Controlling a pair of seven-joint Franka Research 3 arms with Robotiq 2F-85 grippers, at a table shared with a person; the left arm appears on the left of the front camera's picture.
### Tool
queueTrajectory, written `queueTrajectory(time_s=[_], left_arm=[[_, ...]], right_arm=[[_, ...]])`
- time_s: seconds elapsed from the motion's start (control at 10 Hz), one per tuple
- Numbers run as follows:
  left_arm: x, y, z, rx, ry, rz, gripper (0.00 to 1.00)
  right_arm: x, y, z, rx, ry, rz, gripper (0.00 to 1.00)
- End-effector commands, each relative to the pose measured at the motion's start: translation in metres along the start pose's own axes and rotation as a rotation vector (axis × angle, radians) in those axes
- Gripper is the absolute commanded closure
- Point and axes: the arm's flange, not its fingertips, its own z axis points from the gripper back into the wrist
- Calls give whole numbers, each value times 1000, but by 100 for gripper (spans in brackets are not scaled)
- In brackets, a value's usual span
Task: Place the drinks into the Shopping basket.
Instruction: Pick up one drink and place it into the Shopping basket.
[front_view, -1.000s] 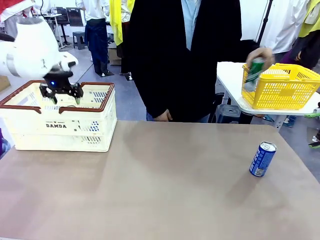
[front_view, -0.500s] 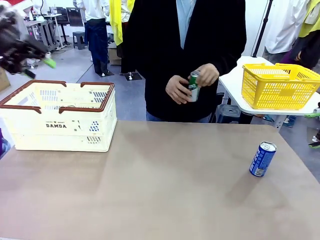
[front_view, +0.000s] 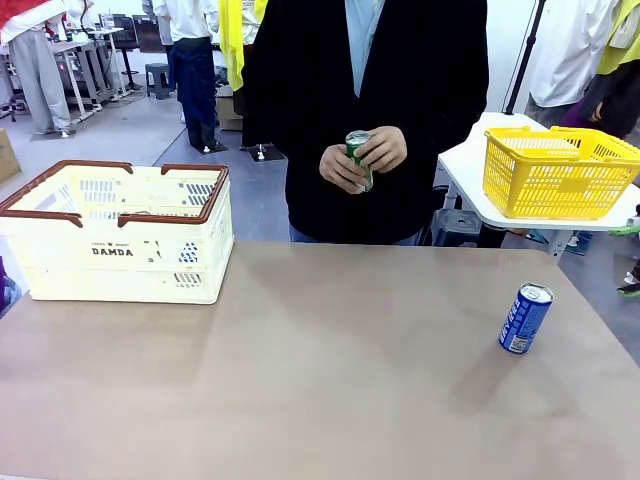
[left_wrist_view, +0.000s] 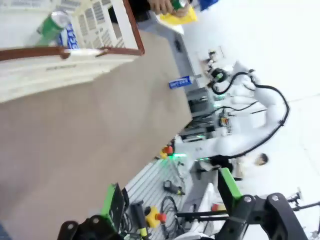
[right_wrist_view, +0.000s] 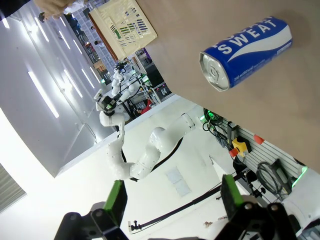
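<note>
The left gripper (left_wrist_view: 171, 195) and right gripper (right_wrist_view: 173, 197) gaped wide, holding nothing. The slim blue metal can (front_view: 525, 318) stood right on the tan table (front_view: 320, 380). A person's hands (front_view: 386, 151) held the slim green metal can (front_view: 356, 143) at the far side. The cream-white slotted plastic basket (front_view: 60, 265) sat far left.

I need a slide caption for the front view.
Person holds green can; blue can stands on table, basket at left.

The front camera sits at the near edge of the surface (front_view: 330, 390) and faces across it toward a person (front_view: 400, 100), with the basket (front_view: 120, 240) on the left and the blue can (front_view: 524, 318) on the right. The left wrist camera, rolled sideways, looks past the left hand (left_wrist_view: 170, 197) from well back. The right wrist camera, also rolled, looks past the right hand (right_wrist_view: 172, 200), near the blue can and far from the basket. All 3 views share the basket, the blue can and the surface.
</note>
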Motion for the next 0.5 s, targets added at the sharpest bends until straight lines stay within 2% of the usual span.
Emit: queueTrajectory(time_s=[0.0,0.1,0.2,0.4], left_arm=[[33,50,5,-91,87,47,0],[37,68,-2,-66,108,71,0],[1,31,-2,-55,31,34,0],[1,31,-2,-55,31,34,0]], right_arm=[[-3,3,-3,-5,-10,-9,0],[-3,3,-3,-5,-10,-9,0],[-3,3,-3,-5,-10,-9,0],[-3,3,-3,-5,-10,-9,0]])
